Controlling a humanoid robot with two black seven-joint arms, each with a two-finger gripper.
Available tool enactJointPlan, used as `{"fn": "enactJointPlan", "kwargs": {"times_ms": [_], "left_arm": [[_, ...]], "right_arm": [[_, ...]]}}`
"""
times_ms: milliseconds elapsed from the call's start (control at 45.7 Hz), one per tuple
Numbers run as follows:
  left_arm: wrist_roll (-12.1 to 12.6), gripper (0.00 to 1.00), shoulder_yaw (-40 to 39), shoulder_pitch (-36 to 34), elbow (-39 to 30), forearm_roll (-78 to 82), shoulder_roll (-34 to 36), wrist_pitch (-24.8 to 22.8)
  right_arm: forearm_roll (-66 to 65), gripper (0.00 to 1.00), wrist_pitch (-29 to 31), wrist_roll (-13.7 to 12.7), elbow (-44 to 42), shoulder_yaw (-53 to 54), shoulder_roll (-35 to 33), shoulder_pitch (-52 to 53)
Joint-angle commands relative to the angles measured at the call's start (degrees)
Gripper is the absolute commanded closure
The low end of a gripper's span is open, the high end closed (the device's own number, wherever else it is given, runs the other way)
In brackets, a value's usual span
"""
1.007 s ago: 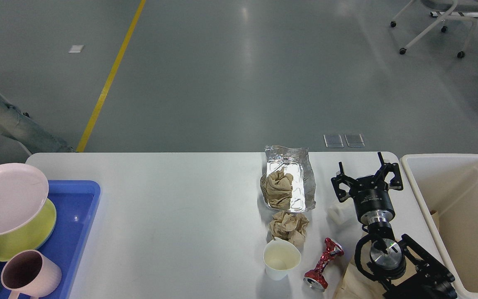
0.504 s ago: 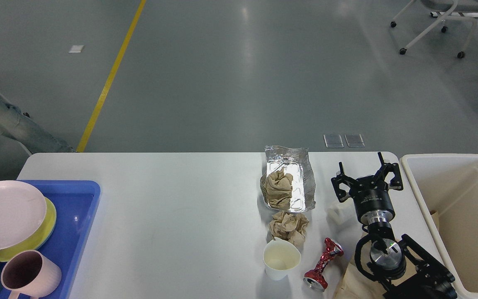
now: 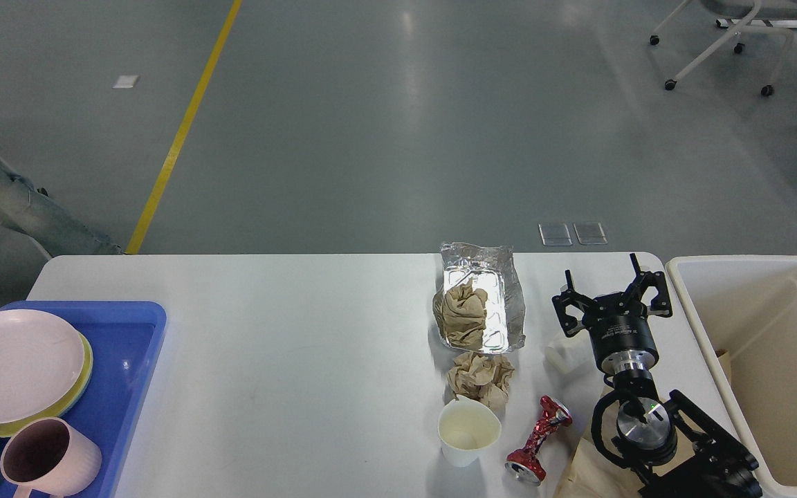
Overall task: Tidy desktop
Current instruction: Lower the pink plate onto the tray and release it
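Overhead, the large white matte desktop (image 3: 288, 346) w/ rounded corners fills the lower frame; it's rigid and stays put, so grips go on the litter atop it. Right gripper (image 3: 611, 294), lower right, is spread open and empty. Left gripper isn't visible. Center-right: crinkled foil tray (image 3: 502, 304), crumpled brown paper wad (image 3: 479, 377), white paper cup (image 3: 468, 432), crushed red can (image 3: 538, 439), probably all light, easily deformed; pinch across narrow parts.
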Motion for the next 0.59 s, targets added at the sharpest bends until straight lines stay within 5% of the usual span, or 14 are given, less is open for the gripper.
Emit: {"fn": "enactJointPlan", "kwargs": {"times_ms": [0,175,350,569], "left_arm": [[0.13,0.98,0.06,0.03,-0.01,-0.02,-0.69,0.26],[0.13,0.65,-0.03,0.03,-0.45,0.33,-0.78,4.12],[0.13,0.18,-0.12,-0.06,-0.54,0.16,-0.87,7.38],[0.04,0.05,0.15,-1.9,-0.72,0.07,-0.16,7.12]], "right_arm": [[-0.04,0.0,0.0,0.0,0.0,0.0,-0.01,0.0],[-0.04,0.0,0.0,0.0,0.0,0.0,-0.01,0.0],[0.04,0.0,0.0,0.0,0.0,0.0,-0.01,0.0],[0.04,0.0,0.0,0.0,0.0,0.0,-0.01,0.0]]}}
